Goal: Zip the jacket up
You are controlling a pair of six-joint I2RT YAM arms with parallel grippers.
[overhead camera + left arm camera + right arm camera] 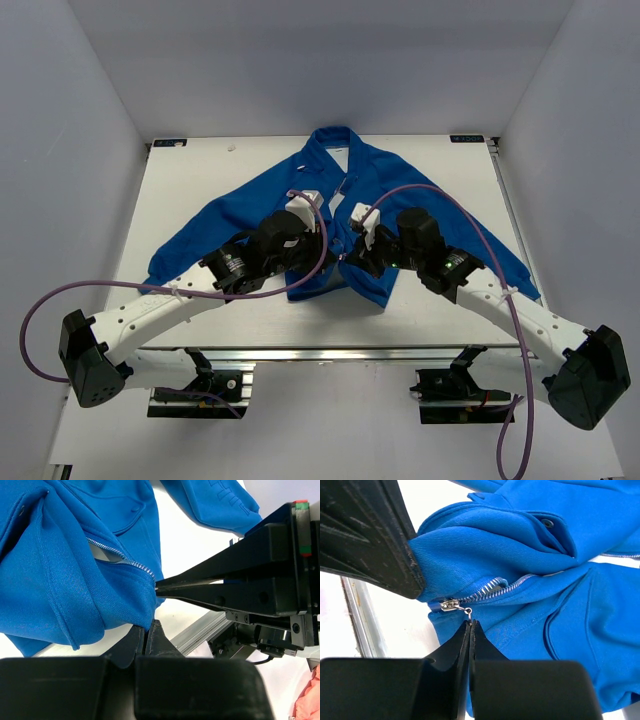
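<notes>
Right up against the right wrist cam, the right gripper (470, 625) has its two black fingers pressed flat together, and the tips are nipping the little metal zipper pull (468, 611). The pull hangs off the silver slider (448, 605), which sits at the very bottom of the zipper teeth (495, 587). From there the teeth run off and split apart, so the front is pretty much unzipped.

Just beside that, the left gripper (146, 630) is clamped down on the bottom hem of the jacket (250, 205), right next to the slider. One of its fingers (370, 535) fills the top-left corner of the right wrist view, with blue fabric bunched against it. From the left wrist cam, the other arm's closed tips poke right at the end of the zipper. The two grippers are nearly touching there.

Further out, a pocket flap with a dark snap (548, 523) lies above the zipper line.

From the top cam the jacket is laid out on the white table (200, 170), collar (335, 140) at the far side, hem toward the arm bases, sleeves angled out and down to both sides. Both arms reach in and meet at the middle of the hem. A purple cable (30, 330) loops off each arm.
</notes>
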